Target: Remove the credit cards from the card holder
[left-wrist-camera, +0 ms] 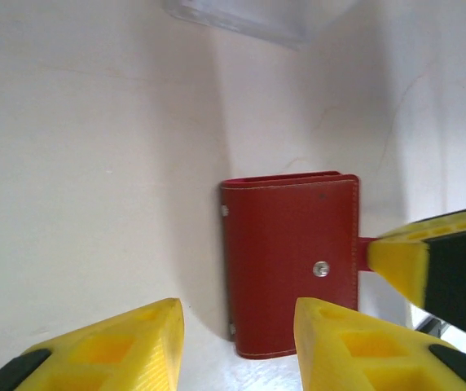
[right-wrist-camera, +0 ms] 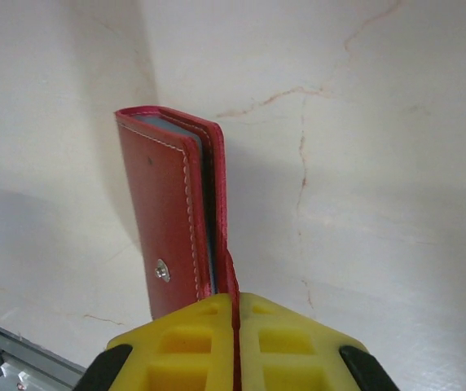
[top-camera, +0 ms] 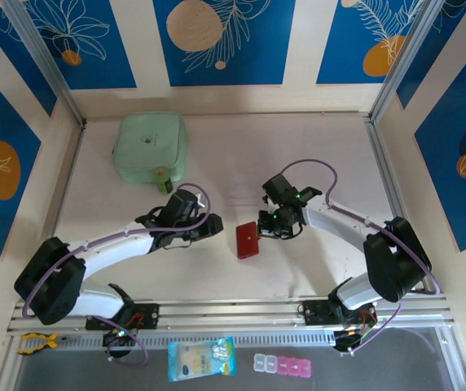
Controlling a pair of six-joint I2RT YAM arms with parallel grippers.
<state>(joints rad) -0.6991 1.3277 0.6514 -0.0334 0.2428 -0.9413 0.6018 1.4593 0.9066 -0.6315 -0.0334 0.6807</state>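
The red card holder (top-camera: 247,240) is at mid-table, closed, its snap stud facing up. My right gripper (top-camera: 266,227) is shut on the holder's red closing tab (right-wrist-camera: 234,281), which is pinched flat between its yellow fingers (right-wrist-camera: 235,326). In the right wrist view the card holder (right-wrist-camera: 168,220) shows greyish pocket edges between its covers. The credit cards are hidden inside. My left gripper (top-camera: 213,229) is open just left of the holder. In the left wrist view its fingers (left-wrist-camera: 237,330) stand apart, short of the card holder (left-wrist-camera: 290,261), touching nothing.
A pale green pouch (top-camera: 151,148) lies at the back left. A clear box edge (left-wrist-camera: 249,16) shows beyond the holder. In front of the arm bases lie a blue and white packet (top-camera: 202,358), a row of pink and clear little boxes (top-camera: 286,365) and a yellow clamp (top-camera: 36,342).
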